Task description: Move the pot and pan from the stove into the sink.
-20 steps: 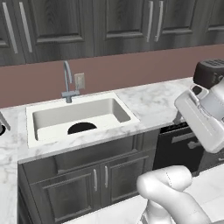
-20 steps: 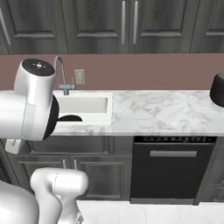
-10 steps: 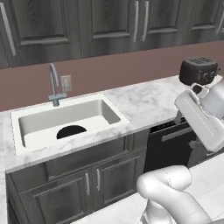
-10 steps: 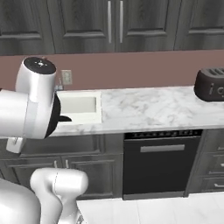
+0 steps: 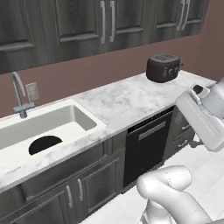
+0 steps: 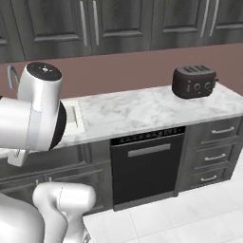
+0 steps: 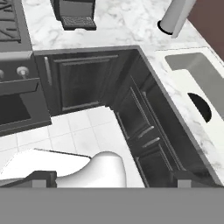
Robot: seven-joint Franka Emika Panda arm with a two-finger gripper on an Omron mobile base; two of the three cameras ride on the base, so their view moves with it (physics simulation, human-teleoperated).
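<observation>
base has turned right: sink (image 5: 26, 131) now sits at frame left, toaster (image 5: 163, 68) in view. sink (image 5: 44, 144) lies empty, well apart from gripper (image 7: 111, 179); jaws spread wide, empty. stove (image 7: 11, 26) at hand view's top left.

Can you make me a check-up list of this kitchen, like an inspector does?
Surface: white marble counter, bare between sink and toaster.
Job's things: the sink has a dark round drain; no pot or pan in it. The stove has a corner with grate and knobs in the hand view.
Clutter: dark toaster at the counter's right end.
Grippers: gripper open, holding nothing, above the floor.
Cables: nothing seen.
Surroundings: dark cabinets, black dishwasher, silver faucet, wall outlet, white tiled floor.
</observation>
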